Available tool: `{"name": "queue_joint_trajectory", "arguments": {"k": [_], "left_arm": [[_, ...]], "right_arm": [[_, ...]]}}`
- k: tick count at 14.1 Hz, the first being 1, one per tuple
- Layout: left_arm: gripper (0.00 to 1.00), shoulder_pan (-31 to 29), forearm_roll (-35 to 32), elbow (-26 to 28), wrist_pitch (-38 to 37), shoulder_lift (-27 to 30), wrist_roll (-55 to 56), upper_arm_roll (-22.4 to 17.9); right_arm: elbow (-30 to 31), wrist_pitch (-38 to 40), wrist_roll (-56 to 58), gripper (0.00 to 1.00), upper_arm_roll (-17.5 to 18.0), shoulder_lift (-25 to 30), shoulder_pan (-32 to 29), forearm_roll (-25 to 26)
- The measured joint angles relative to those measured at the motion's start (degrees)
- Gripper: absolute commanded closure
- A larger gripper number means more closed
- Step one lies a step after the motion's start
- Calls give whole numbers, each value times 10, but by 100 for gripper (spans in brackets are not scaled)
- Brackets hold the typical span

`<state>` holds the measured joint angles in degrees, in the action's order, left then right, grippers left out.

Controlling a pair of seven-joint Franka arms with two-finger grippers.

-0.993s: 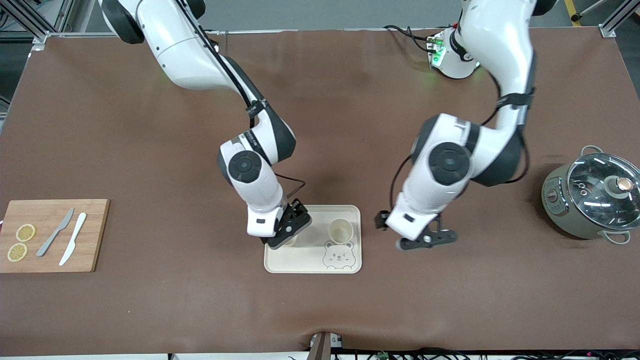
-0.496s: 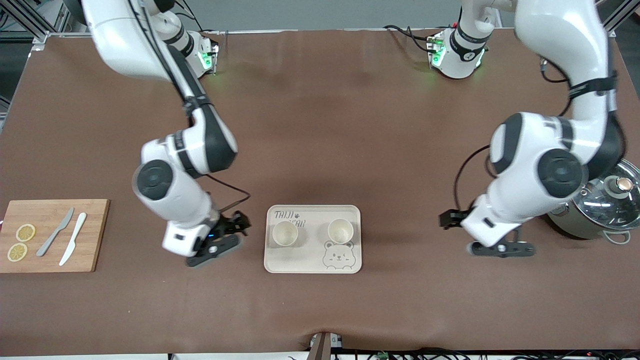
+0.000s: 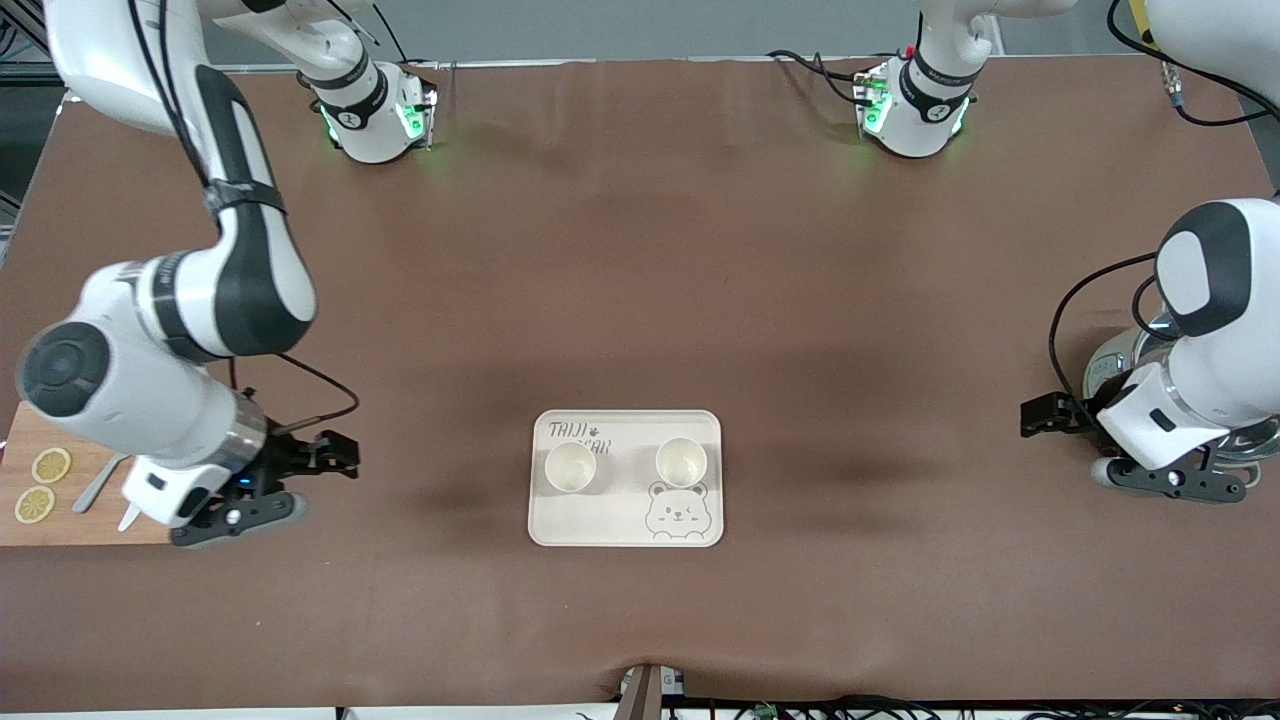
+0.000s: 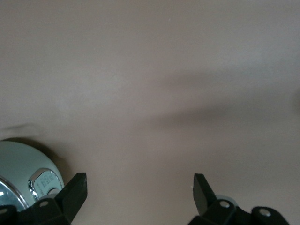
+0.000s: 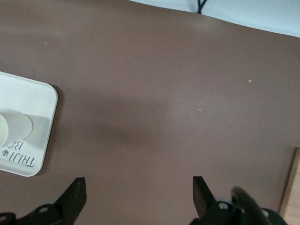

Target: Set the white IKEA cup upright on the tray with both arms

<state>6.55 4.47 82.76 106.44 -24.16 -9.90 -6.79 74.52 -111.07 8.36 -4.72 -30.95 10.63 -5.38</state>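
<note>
The cream tray (image 3: 625, 430) with the bear print lies in the middle of the table, near the front camera. Two white cups stand upright on it, one (image 3: 570, 467) toward the right arm's end and one (image 3: 681, 461) toward the left arm's end. My right gripper (image 3: 238, 517) is open and empty over the table at the cutting board's edge, well clear of the tray. Its wrist view (image 5: 139, 187) shows bare table, a tray corner (image 5: 23, 93) and one cup (image 5: 16, 126). My left gripper (image 3: 1170, 480) is open and empty beside the pot; its wrist view (image 4: 139, 185) shows bare table.
A wooden cutting board (image 3: 60, 530) with lemon slices (image 3: 50, 465) and knives lies at the right arm's end, partly under that arm. A grey-green pot (image 3: 1105, 370) stands at the left arm's end, mostly hidden by the left arm; it also shows in the left wrist view (image 4: 23, 173).
Both arms have swung away from the tray toward their own ends of the table. The right gripper let go of the cup it was at; both cups stay upright on the tray.
</note>
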Motion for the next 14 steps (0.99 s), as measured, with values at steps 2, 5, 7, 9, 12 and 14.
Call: {"name": "queue_joint_trajectory", "arguments": {"k": [2,5,7,9,12,14], "left_arm": [[0,-1,0,7,1,3,0,1],[0,-12,1,23,1,34,17,30],[0,-31,0,45,1,70,36,67],[0,-37,-3,71,0,113,68,93],[0,-36,-7,110,-3,182,97,116],[0,-36,-8,124,-20,219,96,117]], "right_arm": [[2,10,-1,0,0,18,-25,0],[5,46,-1,0,0,47,-70,0],[5,79,0,0,0,69,-98,0],[6,119,0,0,0,95,-114,0],[14,168,0,0,0,135,-122,0],[39,174,0,0,0,165,-123,0]]}}
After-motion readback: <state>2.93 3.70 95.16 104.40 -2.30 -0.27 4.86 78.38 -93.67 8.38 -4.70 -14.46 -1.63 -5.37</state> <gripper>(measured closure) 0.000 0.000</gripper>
